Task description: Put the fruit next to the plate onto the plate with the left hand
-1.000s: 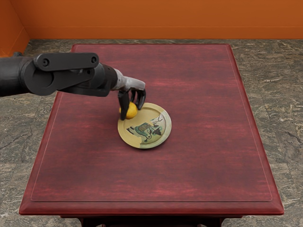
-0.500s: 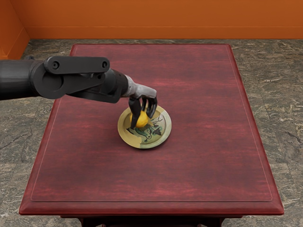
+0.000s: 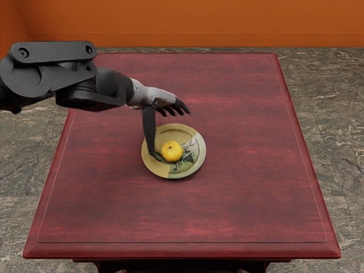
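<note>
While the left hand (image 3: pixel 161 106) hovers with its fingers (image 3: pixel 172 108) spread, holding nothing, the yellow fruit (image 3: pixel 172 151) lies just below them, right of the down-pointing thumb (image 3: pixel 149 132), resting on the plate (image 3: pixel 197 149) upon the red surface (image 3: pixel 256 170).

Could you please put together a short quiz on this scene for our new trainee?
1. True or false: the fruit lies on the plate.
2. Choose one: the left robot hand is A) shut on the fruit, B) open with its fingers spread and holding nothing, C) out of view.
3. Fill in: the plate stands on a dark red ____.

Key: 1 true; 2 B; 3 table.
</note>
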Robot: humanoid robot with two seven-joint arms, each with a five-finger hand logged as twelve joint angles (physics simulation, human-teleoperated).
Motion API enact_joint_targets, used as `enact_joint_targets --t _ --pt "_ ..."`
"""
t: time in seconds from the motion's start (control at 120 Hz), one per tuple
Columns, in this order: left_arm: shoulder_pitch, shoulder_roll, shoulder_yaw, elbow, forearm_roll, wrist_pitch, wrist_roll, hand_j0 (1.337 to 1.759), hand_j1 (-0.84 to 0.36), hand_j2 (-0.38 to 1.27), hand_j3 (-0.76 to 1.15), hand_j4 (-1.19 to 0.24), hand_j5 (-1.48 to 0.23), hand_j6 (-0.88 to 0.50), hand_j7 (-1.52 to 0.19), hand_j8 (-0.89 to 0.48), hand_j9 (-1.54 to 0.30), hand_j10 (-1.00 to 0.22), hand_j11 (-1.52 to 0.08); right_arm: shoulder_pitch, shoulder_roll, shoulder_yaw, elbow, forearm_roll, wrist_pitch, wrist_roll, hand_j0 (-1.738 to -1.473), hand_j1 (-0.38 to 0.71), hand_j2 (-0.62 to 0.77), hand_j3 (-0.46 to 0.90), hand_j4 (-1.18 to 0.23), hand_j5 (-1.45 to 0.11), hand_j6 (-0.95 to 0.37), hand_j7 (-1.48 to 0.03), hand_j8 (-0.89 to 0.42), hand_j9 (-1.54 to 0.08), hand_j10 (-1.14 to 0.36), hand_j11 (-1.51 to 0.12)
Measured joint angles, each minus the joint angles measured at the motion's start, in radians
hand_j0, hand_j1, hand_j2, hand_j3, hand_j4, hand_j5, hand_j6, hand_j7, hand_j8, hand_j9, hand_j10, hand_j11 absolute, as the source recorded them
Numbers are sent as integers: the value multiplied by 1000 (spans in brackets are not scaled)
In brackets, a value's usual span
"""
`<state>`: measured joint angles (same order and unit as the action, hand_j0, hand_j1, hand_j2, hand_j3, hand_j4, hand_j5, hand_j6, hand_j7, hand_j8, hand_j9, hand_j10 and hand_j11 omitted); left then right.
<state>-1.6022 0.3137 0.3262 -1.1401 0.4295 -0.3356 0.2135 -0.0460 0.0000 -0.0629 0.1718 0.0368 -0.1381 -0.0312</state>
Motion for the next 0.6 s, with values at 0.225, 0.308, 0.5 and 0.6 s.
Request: enact_joint_targets --t 0.225,0.308,0.5,0.6 --pt "87 197 -178 -1 -198 -224 0 1658 309 24 0 -37 -50 -31 -48 -29 -48 -37 -48 0 0 0 0 0 0 0 -1658 -314 -6 0 -30 -38 -30 -38 -30 -38 -30 -38" --pt "133 259 -205 0 -281 -252 0 1658 323 16 0 -25 -33 -21 -32 -20 -32 -25 -32 0 0 0 0 0 0 0 -1658 -314 -6 0 -30 -38 -30 -38 -30 -38 -29 -38" --pt "210 365 -262 9 -346 -272 0 1658 339 7 0 -10 -13 -9 -13 -8 -13 -10 -13 0 0 0 0 0 0 0 -1658 -314 -6 0 -30 -38 -30 -38 -30 -38 -30 -38" --pt "251 380 -293 11 -353 -274 0 1658 343 4 0 -6 -8 -6 -8 -5 -8 -6 -8 0 0 0 0 0 0 0 -1658 -314 -6 0 -30 -38 -30 -38 -30 -38 -29 -38"
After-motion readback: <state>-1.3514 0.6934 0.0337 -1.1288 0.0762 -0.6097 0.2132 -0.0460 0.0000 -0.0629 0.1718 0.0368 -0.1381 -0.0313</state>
